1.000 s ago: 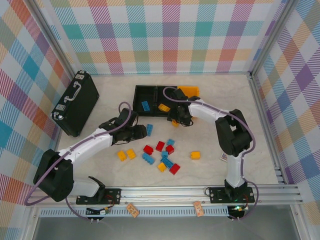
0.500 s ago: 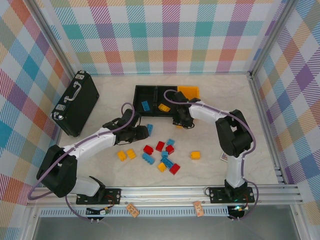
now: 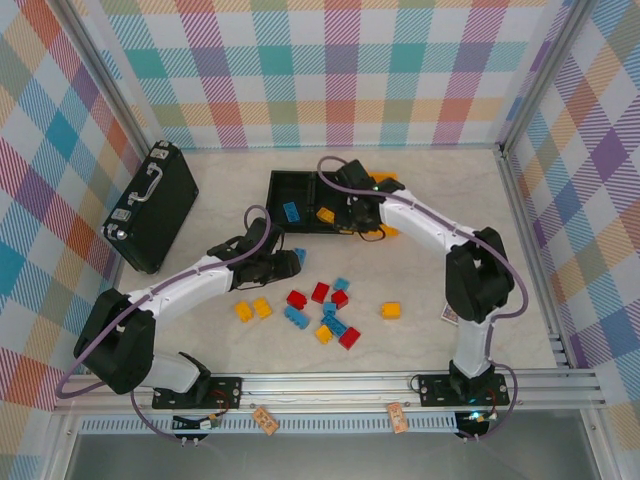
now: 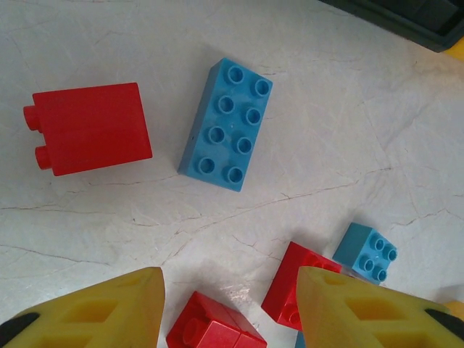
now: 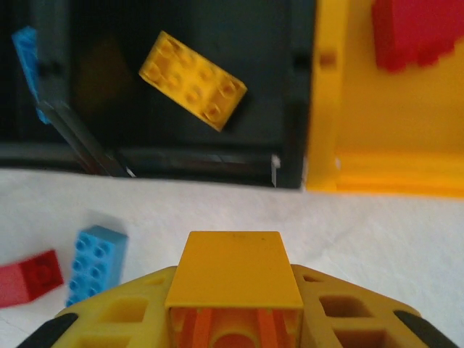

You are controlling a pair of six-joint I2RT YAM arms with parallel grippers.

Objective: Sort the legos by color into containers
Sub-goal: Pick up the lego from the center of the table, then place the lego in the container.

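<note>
Right gripper [image 5: 235,312]: clenched on a yellow-orange lego brick [image 5: 233,264]. It hangs at the near side of the row of bins [image 3: 275,200], facing the wall between the middle black bin [image 5: 181,156] and the yellow-orange bin [image 5: 362,130].

Bin contents:
- The middle black bin holds a yellow brick [image 5: 192,80].
- The yellow-orange bin holds a red brick [image 5: 417,32].
- The left black bin holds a blue brick [image 3: 291,211].

Left gripper [image 4: 230,304]: released, fingers apart, gripping nothing. It hovers over the loose legos [image 3: 325,305] on the table in front of the row of bins. Ahead of its fingers lie a blue eight-stud brick [image 4: 226,125] and a red brick on its side [image 4: 90,128], close together but not touching.
</note>
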